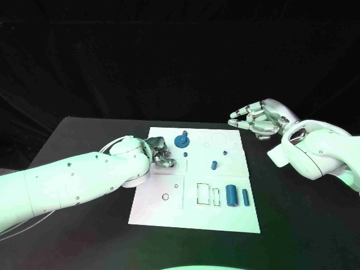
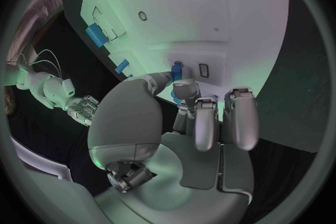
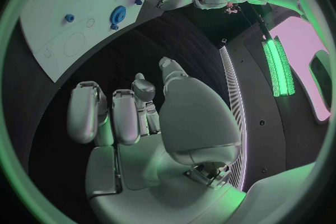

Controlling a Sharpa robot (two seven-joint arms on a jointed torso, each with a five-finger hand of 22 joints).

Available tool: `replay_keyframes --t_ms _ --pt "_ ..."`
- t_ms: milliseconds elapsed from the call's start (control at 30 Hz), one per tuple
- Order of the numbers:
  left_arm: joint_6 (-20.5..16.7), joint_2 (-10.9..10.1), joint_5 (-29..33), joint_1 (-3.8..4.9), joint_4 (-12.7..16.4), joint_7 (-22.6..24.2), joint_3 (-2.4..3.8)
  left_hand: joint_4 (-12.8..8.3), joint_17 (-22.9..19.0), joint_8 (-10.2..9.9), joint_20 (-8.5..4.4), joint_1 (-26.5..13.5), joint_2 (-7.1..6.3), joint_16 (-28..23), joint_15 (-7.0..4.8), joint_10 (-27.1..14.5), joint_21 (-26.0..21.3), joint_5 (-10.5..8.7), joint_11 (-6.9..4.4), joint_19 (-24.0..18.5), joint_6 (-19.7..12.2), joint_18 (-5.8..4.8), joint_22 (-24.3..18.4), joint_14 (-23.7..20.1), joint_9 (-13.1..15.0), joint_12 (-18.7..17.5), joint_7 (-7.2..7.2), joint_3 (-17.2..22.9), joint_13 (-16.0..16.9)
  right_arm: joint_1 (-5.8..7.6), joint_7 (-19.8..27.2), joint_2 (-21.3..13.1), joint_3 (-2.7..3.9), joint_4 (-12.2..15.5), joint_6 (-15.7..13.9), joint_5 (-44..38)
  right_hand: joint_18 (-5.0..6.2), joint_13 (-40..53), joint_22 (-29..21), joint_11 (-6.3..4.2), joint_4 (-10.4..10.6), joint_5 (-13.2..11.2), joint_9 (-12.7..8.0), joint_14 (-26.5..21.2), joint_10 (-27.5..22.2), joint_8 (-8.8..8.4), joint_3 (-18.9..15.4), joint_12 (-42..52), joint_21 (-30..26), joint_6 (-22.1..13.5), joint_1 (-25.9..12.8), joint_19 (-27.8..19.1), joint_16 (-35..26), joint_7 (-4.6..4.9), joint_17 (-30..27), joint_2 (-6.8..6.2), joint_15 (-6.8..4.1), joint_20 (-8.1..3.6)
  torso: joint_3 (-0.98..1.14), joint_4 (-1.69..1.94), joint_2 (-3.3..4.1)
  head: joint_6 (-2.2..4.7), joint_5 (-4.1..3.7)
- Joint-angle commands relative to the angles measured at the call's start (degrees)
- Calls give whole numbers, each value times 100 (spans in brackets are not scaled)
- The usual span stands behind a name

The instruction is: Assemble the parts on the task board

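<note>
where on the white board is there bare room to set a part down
The task board is bare along its near-left corner, below the small ring outline, and in its far-right corner past the blue gear. It is crowded near the right edge, where two blue cylinders stand by rectangular slots, and at the left edge under the left hand.

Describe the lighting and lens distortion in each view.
Head view: black backdrop, greenish light on the left arm and the task board. Left wrist view: fisheye circle bends the board's edges; green tint across the board and the left hand. Right wrist view: a bright green light strip glares, and the right hand catches green and purplish light.
</note>
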Motion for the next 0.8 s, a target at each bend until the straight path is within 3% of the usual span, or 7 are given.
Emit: replay_keyframes --t_ms 33,800 --pt "211 -3 43 -34 -4 -118 -27 -1044 1344 20 4 26 10 28 -44 46 24 21 1 27 97 -36 263 541 11 32 -100 1087 4 -4 30 4 0 -3 82 -52 66 2 468 -11 7 21 -5 145 -16 32 -13 8 -24 35 -72 -23 -25 23 3 9 -27 0 -3 2 2 6 5" --pt "452 -6 106 -32 -18 -132 -28 -1050 1342 24 3 27 1 27 -46 53 27 22 -1 31 102 -38 271 541 10 39 -102 1102 7 -5 31 16 -1 -21 95 -51 68 3 464 -11 15 25 -5 145 -14 35 -21 11 -32 35 -78 -26 -28 22 1 11 -28 0 0 -4 2 -15 11"
